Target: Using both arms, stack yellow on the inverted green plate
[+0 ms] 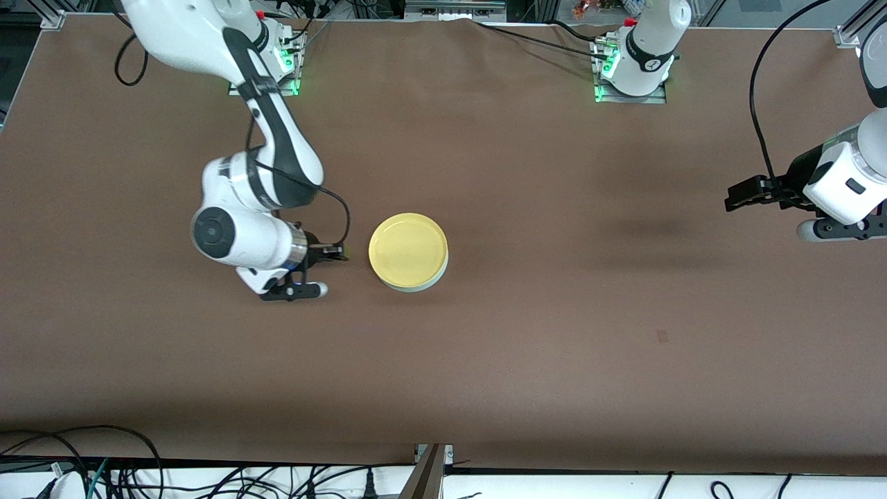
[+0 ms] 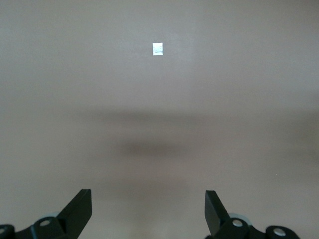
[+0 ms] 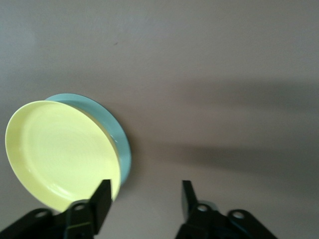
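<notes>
The yellow plate sits rim up on top of the green plate, of which only a thin mint edge shows under it, at the middle of the table. My right gripper is open and empty, beside the stack toward the right arm's end. In the right wrist view the yellow plate lies on the green plate, next to one of my right gripper's fingers. My left gripper is open and empty, over bare table at the left arm's end; it also shows in the left wrist view.
The brown table cover is bare around the stack. A small white mark lies on the cover in the left wrist view. Cables run along the table's front edge.
</notes>
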### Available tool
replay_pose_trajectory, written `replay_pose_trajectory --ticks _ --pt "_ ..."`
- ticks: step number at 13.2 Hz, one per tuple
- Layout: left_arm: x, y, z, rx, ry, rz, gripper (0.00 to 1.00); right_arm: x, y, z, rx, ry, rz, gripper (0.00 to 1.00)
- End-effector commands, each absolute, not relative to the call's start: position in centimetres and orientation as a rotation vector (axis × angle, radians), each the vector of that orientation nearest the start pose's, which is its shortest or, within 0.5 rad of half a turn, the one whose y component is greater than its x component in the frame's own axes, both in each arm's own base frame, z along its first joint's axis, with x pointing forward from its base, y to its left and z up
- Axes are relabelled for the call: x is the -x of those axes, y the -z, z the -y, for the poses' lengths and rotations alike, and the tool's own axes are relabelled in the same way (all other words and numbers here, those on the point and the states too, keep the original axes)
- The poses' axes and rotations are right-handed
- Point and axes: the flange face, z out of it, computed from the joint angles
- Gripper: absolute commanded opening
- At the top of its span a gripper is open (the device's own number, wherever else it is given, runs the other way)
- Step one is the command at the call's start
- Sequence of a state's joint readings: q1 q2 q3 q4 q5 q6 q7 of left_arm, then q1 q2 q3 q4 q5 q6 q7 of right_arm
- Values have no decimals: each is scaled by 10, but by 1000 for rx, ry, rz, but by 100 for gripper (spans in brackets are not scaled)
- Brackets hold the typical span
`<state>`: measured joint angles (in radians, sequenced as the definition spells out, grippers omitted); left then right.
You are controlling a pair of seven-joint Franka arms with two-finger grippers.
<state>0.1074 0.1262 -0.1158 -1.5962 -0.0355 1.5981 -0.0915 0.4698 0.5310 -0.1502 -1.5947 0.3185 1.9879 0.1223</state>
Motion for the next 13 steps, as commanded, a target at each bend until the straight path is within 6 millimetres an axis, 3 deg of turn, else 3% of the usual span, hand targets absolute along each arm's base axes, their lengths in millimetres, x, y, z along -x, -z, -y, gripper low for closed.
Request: replay_pose_trajectory --ticks 1,6,7,9,10,11,13 --pt "-591 -552 7 3182 -191 139 100 -631 -362 -228 3043 -245 186 100" --pt "-591 -557 11 3185 -175 129 100 -636 -485 -161 3123 -291 262 100" --pt "-592 -558 11 3185 -170 129 100 -635 -499 -143 3132 -323 221 100" --pt "-592 -559 12 3186 -167 124 100 -621 -543 -117 3118 -346 162 100" --pt "-591 -560 21 3188 -165 100 100 -612 -566 -115 3126 -290 147 100" --pt "-591 -560 23 3188 -165 95 100 -602 -576 -116 3124 -304 173 100" --pt "-591 -562 23 3189 -161 95 100 -579 -606 -88 3121 -305 182 100"
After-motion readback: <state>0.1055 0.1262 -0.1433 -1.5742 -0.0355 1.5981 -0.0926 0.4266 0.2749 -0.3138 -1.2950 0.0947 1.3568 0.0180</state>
